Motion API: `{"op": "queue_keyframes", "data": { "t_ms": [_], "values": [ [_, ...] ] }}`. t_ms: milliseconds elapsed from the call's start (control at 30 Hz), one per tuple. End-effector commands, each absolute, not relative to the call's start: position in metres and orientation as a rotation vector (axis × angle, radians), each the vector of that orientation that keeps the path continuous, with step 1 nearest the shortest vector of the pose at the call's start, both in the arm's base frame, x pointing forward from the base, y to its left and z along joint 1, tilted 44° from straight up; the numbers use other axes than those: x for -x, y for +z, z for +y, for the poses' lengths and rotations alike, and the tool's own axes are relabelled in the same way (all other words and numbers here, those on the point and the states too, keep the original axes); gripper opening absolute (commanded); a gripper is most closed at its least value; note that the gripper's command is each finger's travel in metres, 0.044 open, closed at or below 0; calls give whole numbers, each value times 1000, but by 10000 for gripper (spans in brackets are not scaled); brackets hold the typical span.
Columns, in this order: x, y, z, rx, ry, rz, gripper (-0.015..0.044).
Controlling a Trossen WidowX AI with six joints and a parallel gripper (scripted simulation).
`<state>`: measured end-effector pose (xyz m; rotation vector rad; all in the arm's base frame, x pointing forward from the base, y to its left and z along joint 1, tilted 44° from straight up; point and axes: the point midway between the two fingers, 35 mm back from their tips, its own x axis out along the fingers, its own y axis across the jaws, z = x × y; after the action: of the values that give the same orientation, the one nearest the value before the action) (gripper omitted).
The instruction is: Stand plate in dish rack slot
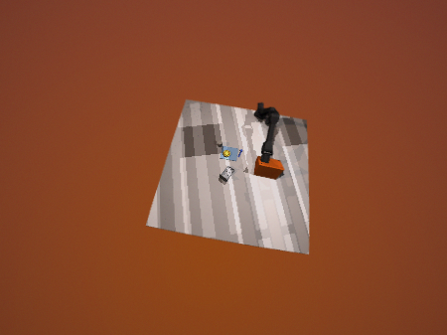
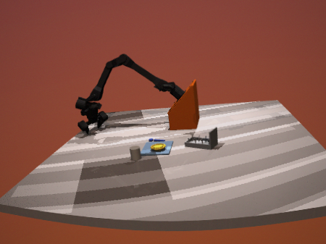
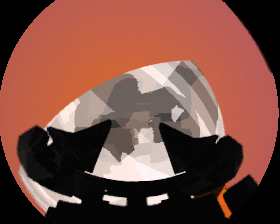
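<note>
A yellow plate point(image 1: 226, 153) point(image 2: 158, 147) lies flat on a blue mat point(image 1: 233, 158) point(image 2: 167, 151). A grey dish rack point(image 1: 226, 174) point(image 2: 214, 139) stands on the table apart from the plate, with a tall wall at one end; its slots look empty. My gripper point(image 2: 88, 131) point(image 3: 135, 123) is open with nothing between its fingers. It is low over the table's far left part in the exterior view, well away from the plate and the rack. The wrist view shows neither the plate nor the rack.
The arm reaches out from an orange wedge-shaped block point(image 1: 268, 168) point(image 2: 184, 113). A small beige cup point(image 2: 135, 153) stands beside the blue mat's left corner. A blue spoon-like utensil point(image 1: 240, 153) point(image 2: 156, 140) lies along the mat's edge on the side toward the arm.
</note>
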<state>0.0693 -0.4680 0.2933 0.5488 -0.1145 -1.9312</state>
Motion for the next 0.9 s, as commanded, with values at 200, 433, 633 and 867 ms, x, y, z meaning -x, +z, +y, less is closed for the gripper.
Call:
{"op": "queue_keyframes", "data": {
  "t_ms": [200, 433, 633, 867],
  "values": [
    [-124, 256, -432, -552, -1755, 134, 400],
    [-151, 236, -411, -524, -1663, 275, 400],
    [-189, 221, -394, -487, -1581, 373, 400],
    [-232, 195, -367, -411, -1474, 518, 400]
  ]
}}
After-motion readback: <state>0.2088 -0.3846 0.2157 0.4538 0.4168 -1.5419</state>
